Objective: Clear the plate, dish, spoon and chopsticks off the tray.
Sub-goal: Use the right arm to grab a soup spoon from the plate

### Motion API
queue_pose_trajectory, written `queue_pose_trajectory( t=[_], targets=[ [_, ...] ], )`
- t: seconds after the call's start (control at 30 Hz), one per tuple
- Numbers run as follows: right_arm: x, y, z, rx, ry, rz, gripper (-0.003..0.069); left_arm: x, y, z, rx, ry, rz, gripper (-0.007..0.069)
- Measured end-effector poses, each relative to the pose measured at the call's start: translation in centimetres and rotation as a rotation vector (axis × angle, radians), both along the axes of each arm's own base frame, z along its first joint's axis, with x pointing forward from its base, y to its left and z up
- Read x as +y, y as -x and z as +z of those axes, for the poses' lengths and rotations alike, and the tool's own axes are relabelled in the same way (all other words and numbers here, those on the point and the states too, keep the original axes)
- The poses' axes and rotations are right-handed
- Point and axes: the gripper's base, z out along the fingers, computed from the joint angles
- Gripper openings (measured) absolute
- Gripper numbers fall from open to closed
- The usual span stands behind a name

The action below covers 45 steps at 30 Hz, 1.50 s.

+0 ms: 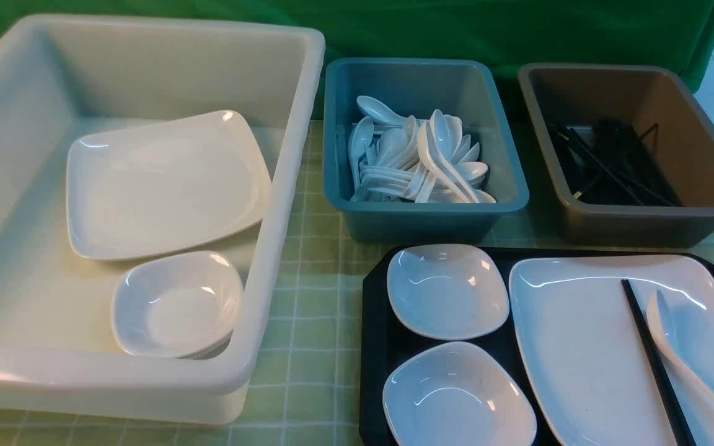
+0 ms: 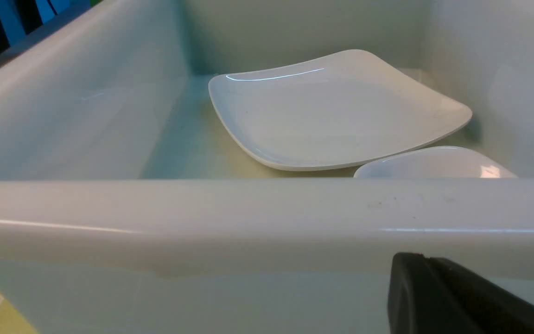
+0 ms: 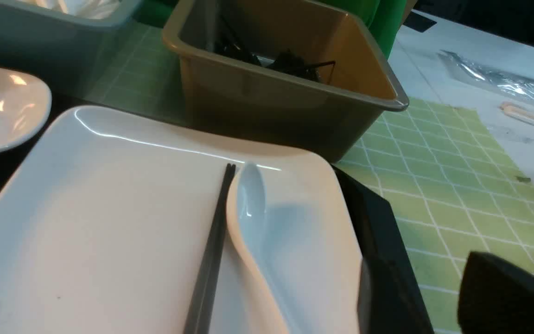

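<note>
The black tray (image 1: 375,347) sits at the front right. On it lie two small white dishes (image 1: 447,290) (image 1: 458,396) and the large white plate (image 1: 580,347). The black chopsticks (image 1: 654,365) and the white spoon (image 1: 685,359) rest side by side on the plate. The right wrist view shows the plate (image 3: 109,222), chopsticks (image 3: 211,260) and spoon (image 3: 257,232) up close. My right gripper (image 3: 422,283) stands open at the tray's right rim (image 3: 378,222), holding nothing. My left gripper (image 2: 410,262) is shut and empty, just outside the white tub's near wall (image 2: 202,218).
The white tub (image 1: 146,378) at the left holds another large plate (image 1: 158,186) and a small dish (image 1: 177,303). Behind the tray stand a blue tub (image 1: 425,217) full of spoons and a brown tub (image 1: 636,226) with black chopsticks. A green checked cloth covers the table.
</note>
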Motion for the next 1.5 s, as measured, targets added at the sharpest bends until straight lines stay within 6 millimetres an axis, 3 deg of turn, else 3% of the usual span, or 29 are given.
queue_pose_trajectory(
  t=[1.27,1.33,1.5],
  targets=[
    [-0.01,-0.01,0.06,-0.004,0.058,0.007,0.0239,0.00,0.00,0.00,0.000,0.000,0.000,-0.0002],
    [0.03,-0.03,0.19,-0.021,0.012,0.005,0.0239,0.00,0.00,0.00,0.000,0.000,0.000,-0.0002],
    [0.37,-0.11,0.99,-0.118,-0.641,-0.027,0.0239,0.00,0.00,0.00,0.000,0.000,0.000,-0.0002]
  ],
)
